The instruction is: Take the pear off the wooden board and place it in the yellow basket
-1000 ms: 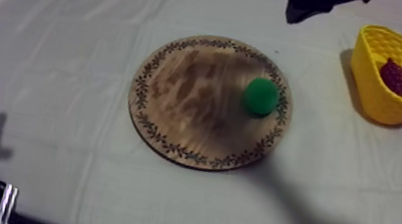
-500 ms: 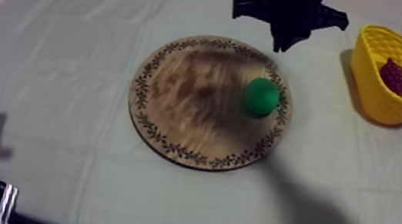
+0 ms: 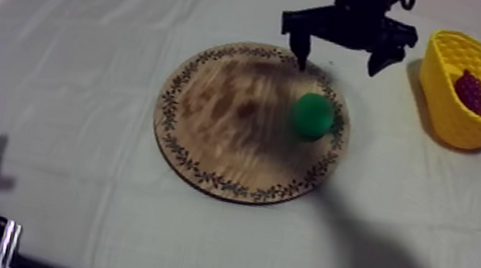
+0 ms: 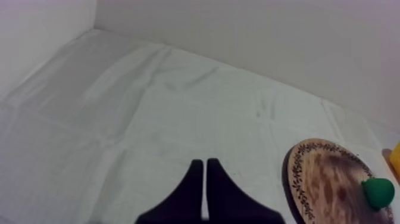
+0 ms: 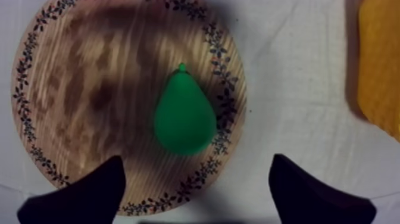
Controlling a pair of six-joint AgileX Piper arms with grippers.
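Compared with half a second back, the pear (image 3: pixel 312 116) hasn't budged, but the right gripper (image 3: pixel 338 61) has been brought lower and swung round, so both black fingers are now seen from above, spread wide over the far rim of the wooden board (image 3: pixel 219 114).

The pear is lying on the board, close to the patterned rim on the side facing the yellow basket (image 3: pixel 442 95). From the top view it's read as just a round green blob. The right wrist view fills that in: the tapered shape is made out clearly, stalk end toward the top of the picture, fat end toward the bottom. The right gripper's fingers are seen well apart there, one off to each side of the pear, nothing held, nothing touched.

What's given by the top view instead is the inside of the basket, where a bunch of grapes (image 3: pixel 470 90) is sitting.

Over in the left wrist view, the left gripper (image 4: pixel 204 164) is seen pressed together into a narrow wedge above bare cloth (image 4: pixel 119 119), well away from the board.
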